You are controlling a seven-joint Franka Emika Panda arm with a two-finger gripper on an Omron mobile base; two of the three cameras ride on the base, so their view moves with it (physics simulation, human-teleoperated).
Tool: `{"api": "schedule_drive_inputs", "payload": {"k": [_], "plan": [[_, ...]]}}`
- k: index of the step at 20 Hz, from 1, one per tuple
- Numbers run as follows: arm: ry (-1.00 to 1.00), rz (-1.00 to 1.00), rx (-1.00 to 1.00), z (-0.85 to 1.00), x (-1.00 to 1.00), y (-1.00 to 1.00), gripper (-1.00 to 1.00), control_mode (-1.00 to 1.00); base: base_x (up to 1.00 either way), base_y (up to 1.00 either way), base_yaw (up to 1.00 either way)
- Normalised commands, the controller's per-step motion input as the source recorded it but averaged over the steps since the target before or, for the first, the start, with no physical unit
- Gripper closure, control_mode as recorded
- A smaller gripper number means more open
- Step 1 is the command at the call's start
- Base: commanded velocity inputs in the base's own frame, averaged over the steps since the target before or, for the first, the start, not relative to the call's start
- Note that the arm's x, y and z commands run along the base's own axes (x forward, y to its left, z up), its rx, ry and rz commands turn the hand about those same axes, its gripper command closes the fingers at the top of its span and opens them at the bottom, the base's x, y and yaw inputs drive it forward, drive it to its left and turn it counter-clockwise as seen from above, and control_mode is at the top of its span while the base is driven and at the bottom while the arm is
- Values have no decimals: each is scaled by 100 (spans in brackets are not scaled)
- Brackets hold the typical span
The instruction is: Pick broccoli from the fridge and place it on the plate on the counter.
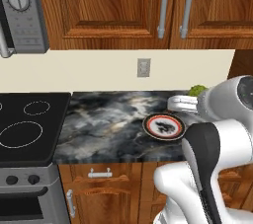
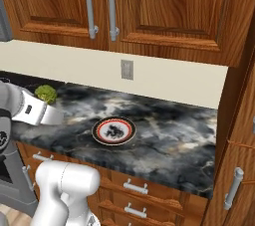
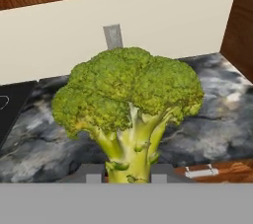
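Though half-hidden behind arm, broccoli aloft.

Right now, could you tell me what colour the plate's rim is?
Black, around a red ring and white, dark-patterned centre; the plate shows best in the right base view.

The counter, a dark marbled stone top with white veins set over brown wooden cabinets and beside the black stovetop, carried the plate about midway between its front and back edges.
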Motion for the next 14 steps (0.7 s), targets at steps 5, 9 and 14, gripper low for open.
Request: {"api": "schedule_drive_inputs", "payload": {"k": [5,9,14], "plan": [[0,15,12,-10,40,-28,100,-100,0,0,0],[0,16,9,-18,51,-13,100,-100,0,0,0],[1,16,7,-23,59,-8,100,-100,0,0,0]]}}
